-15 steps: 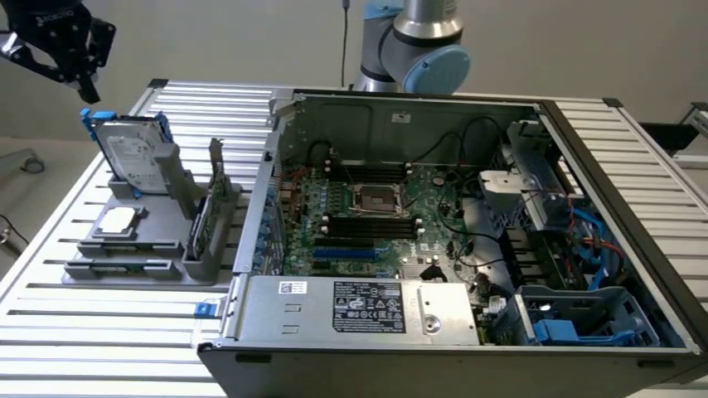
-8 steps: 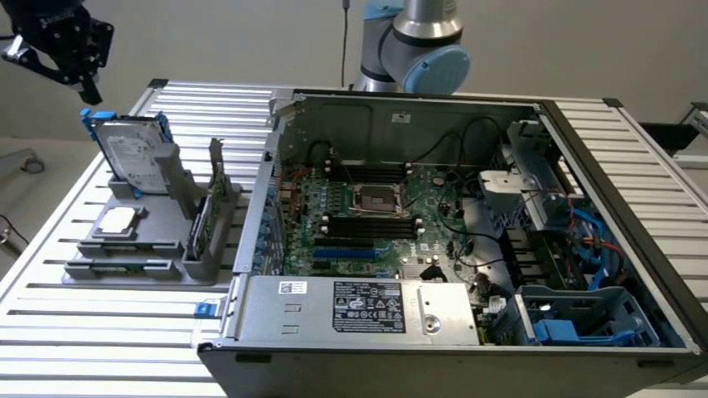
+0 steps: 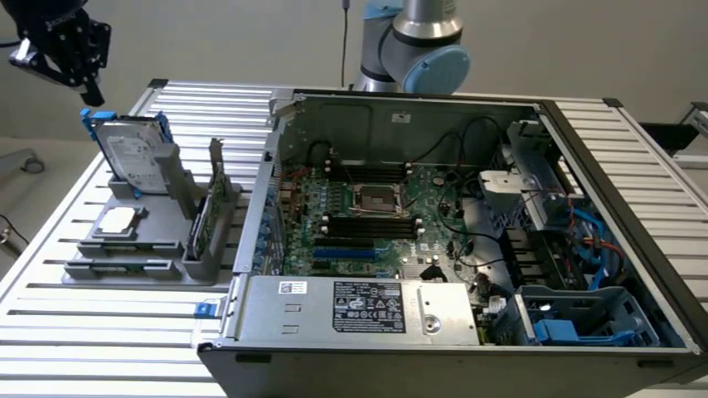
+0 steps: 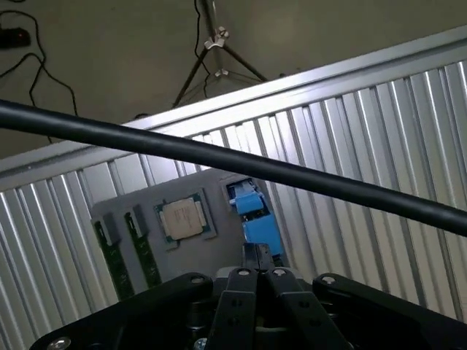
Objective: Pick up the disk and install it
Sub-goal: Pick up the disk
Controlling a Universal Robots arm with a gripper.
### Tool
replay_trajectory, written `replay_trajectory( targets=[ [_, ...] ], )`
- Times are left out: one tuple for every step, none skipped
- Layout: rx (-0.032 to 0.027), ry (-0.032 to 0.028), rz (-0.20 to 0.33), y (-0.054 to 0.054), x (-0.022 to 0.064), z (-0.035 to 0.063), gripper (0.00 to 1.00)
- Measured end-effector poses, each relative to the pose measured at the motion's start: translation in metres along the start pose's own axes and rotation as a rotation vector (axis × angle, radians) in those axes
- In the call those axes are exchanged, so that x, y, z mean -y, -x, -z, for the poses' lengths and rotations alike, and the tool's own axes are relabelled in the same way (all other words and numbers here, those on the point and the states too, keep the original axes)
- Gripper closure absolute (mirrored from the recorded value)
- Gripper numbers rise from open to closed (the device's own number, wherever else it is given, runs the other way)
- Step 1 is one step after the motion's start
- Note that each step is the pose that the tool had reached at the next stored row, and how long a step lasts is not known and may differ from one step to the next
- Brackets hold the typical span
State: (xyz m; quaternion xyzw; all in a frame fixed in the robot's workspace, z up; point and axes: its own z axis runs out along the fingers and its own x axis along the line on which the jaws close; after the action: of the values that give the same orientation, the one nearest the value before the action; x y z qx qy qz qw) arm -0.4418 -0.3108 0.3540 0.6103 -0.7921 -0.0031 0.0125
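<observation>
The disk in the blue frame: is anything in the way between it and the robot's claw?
Nothing visible is in the way. The gripper, shut, hangs above the disk and apart from it. The disk stands upright in the grey holder, its top edge bare toward the gripper.

The gripper hangs in the upper left corner of the exterior view. Its black body is tilted, with the tips pointing down and slightly toward the frame's right. In the wrist view its two dark fingers are pressed together, meeting in a narrow point with no gap between them. The arm stands at the top centre of the exterior view, a silver tube with a pale blue joint cap.
</observation>
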Motion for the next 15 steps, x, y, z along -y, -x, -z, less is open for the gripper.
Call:
replay_trajectory(
  targets=[
    [0.0017,-0.0013,0.018,0.0,0.0,-0.0002,0.89],
    [0.0042,-0.003,0.034,0.0,-0.0001,-0.0005,0.89],
    [0.0069,-0.0048,0.05,0.0001,-0.0001,-0.0007,0.89],
    [0.0096,-0.0066,0.067,0.0,0.0,-0.001,0.89],
    [0.0122,-0.0082,0.084,0.0,0.0,-0.0011,0.89],
    [0.015,-0.0101,0.1,0.0,0.0,-0.0014,0.89],
    [0.0175,-0.0118,0.117,0.0001,0.0,-0.0016,0.89],
    [0.02,-0.0135,0.133,0.0,0.0,-0.0019,0.89],
    [0.0227,-0.0153,0.149,0.0,0.0,-0.0022,0.89],
    [0.0253,-0.0169,0.165,0.0,0.0,-0.0024,0.89],
    [0.0279,-0.0186,0.182,0.0,0.0,-0.0026,0.89],
    [0.0303,-0.0199,0.198,0.0,0.0,-0.0028,0.89],
    [0.0326,-0.021,0.214,0.0001,0.0,-0.0029,0.89],
    [0.0337,-0.0216,0.232,0.0001,0.0001,-0.003,0.89],
    [0.0341,-0.022,0.248,0.0001,0.0001,-0.003,0.89]
  ],
)
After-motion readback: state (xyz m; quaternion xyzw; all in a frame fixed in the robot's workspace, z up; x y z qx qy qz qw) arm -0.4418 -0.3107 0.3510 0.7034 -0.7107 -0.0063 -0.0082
